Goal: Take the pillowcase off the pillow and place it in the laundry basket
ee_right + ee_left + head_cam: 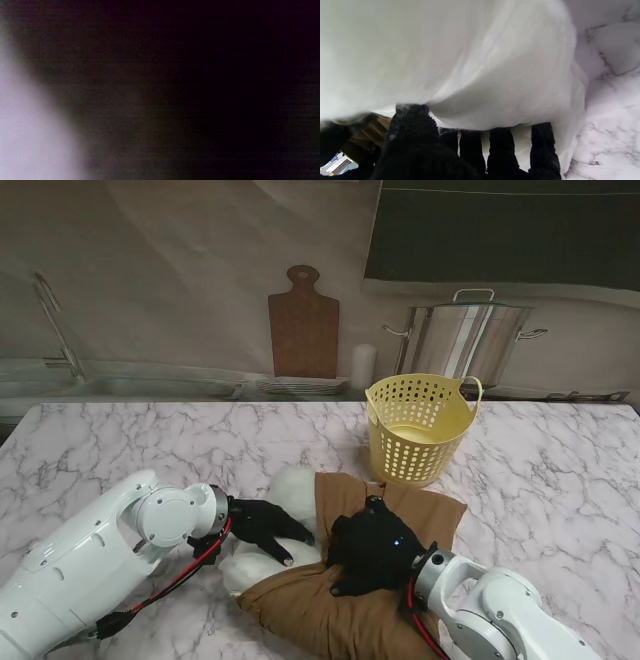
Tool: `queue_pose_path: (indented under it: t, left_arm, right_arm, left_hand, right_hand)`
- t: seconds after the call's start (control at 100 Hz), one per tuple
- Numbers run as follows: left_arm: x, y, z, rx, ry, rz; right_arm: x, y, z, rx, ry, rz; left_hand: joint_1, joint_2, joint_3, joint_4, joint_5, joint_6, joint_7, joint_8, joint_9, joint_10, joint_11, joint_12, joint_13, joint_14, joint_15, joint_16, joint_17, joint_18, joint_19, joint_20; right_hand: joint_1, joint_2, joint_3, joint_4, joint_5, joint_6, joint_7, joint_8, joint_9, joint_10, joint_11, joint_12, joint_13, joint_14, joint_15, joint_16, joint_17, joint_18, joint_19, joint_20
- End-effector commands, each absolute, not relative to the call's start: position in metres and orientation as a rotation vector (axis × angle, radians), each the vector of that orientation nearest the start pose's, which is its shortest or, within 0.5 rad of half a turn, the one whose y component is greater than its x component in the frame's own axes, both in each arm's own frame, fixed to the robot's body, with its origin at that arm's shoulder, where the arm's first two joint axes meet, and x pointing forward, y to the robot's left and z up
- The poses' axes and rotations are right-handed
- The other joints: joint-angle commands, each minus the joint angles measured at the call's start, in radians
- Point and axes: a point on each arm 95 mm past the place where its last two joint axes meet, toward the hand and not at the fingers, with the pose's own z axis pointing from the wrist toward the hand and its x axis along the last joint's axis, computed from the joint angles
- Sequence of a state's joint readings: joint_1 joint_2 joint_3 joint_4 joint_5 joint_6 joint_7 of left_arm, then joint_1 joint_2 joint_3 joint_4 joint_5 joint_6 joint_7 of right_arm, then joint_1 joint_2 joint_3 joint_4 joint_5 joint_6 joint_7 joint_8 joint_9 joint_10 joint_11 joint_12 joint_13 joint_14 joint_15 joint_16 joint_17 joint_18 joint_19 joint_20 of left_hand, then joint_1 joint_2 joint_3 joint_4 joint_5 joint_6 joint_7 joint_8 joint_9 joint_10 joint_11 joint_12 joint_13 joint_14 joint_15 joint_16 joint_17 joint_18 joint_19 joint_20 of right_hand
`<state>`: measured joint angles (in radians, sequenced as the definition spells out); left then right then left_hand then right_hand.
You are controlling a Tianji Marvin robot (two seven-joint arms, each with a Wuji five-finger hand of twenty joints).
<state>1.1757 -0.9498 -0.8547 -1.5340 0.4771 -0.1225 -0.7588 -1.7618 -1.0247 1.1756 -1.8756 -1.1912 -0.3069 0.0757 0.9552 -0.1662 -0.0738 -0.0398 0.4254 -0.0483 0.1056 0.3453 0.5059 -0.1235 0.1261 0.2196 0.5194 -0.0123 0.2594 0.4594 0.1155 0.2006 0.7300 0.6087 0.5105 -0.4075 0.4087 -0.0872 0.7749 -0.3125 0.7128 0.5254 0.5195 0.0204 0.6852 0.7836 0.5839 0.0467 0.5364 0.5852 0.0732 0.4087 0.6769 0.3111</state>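
Note:
The white pillow (294,486) lies on the marble table (120,445), half out of the brown pillowcase (345,615), which covers its right and near part. My left hand (262,525), in a black glove, rests on the bare pillow. In the left wrist view the thumb (412,120) and fingers lie against the pillow's edge, with a bit of brown pillowcase (373,130) beside it. My right hand (372,558) rests on the pillowcase's bunched edge. The right wrist view is dark and blurred. The yellow laundry basket (421,392) stands upright just beyond the pillow.
Against the back wall stand a steel pot (465,335), a wooden cutting board (303,330) and a white cup (363,365). A sink with a tap (55,320) is at the far left. Bare marble (615,112) lies beside the pillow.

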Motion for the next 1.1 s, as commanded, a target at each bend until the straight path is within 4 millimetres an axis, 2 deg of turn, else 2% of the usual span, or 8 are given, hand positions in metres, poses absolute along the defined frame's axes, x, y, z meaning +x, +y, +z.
queue_pose_path:
  t: [0.0,0.11,0.23,0.41,0.62,0.82,0.94,1.09]
  left_arm:
    - [0.414,-0.034,-0.348,-1.573,2.461,-1.119]
    - [0.416,-0.033,-0.35,-1.58,2.461,-1.1]
    - [0.417,-0.032,-0.351,-1.577,2.46,-1.08]
    - [0.414,-0.029,-0.343,-1.521,2.363,-1.186]
    - [0.402,-0.02,-0.312,-1.372,2.258,-1.339]
    - [0.386,-0.004,-0.285,-1.275,2.1,-1.537]
    - [0.374,0.004,-0.272,-1.26,2.046,-1.67]
    - [0.363,0.013,-0.264,-1.31,2.09,-1.742]
  right_arm:
    - [0.303,0.05,-0.334,0.842,1.996,1.558]
    - [0.299,0.036,-0.332,0.832,1.974,1.565]
    - [0.292,0.024,-0.331,0.84,1.977,1.551]
    - [0.293,0.026,-0.338,0.868,1.97,1.584]
    - [0.309,0.038,-0.338,0.909,1.972,1.652]
    - [0.32,0.043,-0.339,0.935,1.992,1.679]
    - [0.324,0.045,-0.34,0.95,2.0,1.687]
    - [0.33,0.045,-0.342,0.976,1.989,1.697]
  left_hand:
    - [0.085,0.035,0.055,0.034,-0.045,0.099,-0.048,-0.066,-0.055,0.196,-0.061,-0.021,-0.021,0.215,-0.068,-0.028,-0.011,0.052,-0.067,0.0]
    - [0.087,0.036,0.055,0.034,-0.044,0.098,-0.047,-0.067,-0.055,0.194,-0.061,-0.02,-0.02,0.215,-0.068,-0.028,-0.011,0.052,-0.067,0.0]
    - [0.094,0.039,0.057,0.035,-0.036,0.097,-0.043,-0.066,-0.047,0.191,-0.057,-0.019,-0.015,0.214,-0.065,-0.027,-0.006,0.051,-0.066,0.001]
    - [0.114,0.067,0.06,0.034,-0.004,0.106,-0.028,-0.061,-0.021,0.199,-0.047,-0.014,0.002,0.212,-0.055,-0.021,0.001,0.05,-0.049,0.006]
    - [0.114,0.086,0.055,0.03,0.022,0.113,-0.012,-0.053,0.001,0.212,-0.041,-0.011,0.015,0.207,-0.048,-0.017,0.006,0.056,-0.037,0.005]
    - [0.161,0.116,0.064,0.03,0.057,0.11,0.004,-0.044,0.041,0.216,-0.031,-0.005,0.042,0.2,-0.039,-0.012,0.018,0.064,-0.021,0.003]
    - [0.172,0.108,0.053,0.027,0.056,0.103,0.004,-0.043,0.036,0.212,-0.036,-0.004,0.034,0.2,-0.046,-0.015,0.008,0.07,-0.023,-0.003]
    - [0.078,0.077,0.043,0.026,0.017,0.1,-0.016,-0.043,-0.028,0.215,-0.064,-0.019,-0.008,0.201,-0.083,-0.043,-0.008,0.071,-0.083,-0.039]
  right_hand:
    - [0.012,-0.076,0.099,-0.01,0.253,-0.072,0.263,0.181,0.037,0.005,-0.06,-0.074,0.011,-0.013,-0.04,-0.036,-0.009,0.018,-0.017,-0.015]
    - [-0.111,-0.101,0.285,0.007,0.383,0.001,0.321,0.281,0.126,-0.032,-0.038,-0.075,0.062,-0.024,-0.035,-0.028,0.015,0.014,-0.009,-0.003]
    - [-0.134,-0.103,0.318,0.021,0.41,0.015,0.328,0.322,0.166,-0.042,-0.027,-0.066,0.091,-0.027,-0.026,-0.023,0.031,0.012,-0.003,0.003]
    - [-0.054,-0.166,0.329,-0.062,0.188,-0.075,0.258,0.294,0.176,-0.033,-0.079,-0.09,0.118,-0.027,-0.065,-0.038,0.051,0.012,-0.002,0.007]
    - [0.054,-0.184,0.463,-0.048,-0.082,-0.105,0.19,0.284,0.178,-0.045,-0.101,-0.13,0.133,-0.035,-0.095,-0.053,0.053,0.006,0.005,0.001]
    - [0.159,-0.182,0.64,-0.039,-0.116,-0.129,0.177,0.25,0.204,-0.057,-0.112,-0.077,0.156,-0.042,-0.105,-0.053,0.059,0.001,0.007,-0.007]
    - [0.175,-0.149,0.658,-0.032,-0.101,-0.127,0.169,0.246,0.225,-0.057,-0.121,-0.07,0.163,-0.043,-0.105,-0.053,0.062,0.0,0.008,-0.007]
    - [0.186,-0.12,0.646,-0.041,-0.098,-0.125,0.159,0.245,0.232,-0.056,-0.135,-0.07,0.166,-0.044,-0.107,-0.053,0.062,0.0,0.007,-0.009]
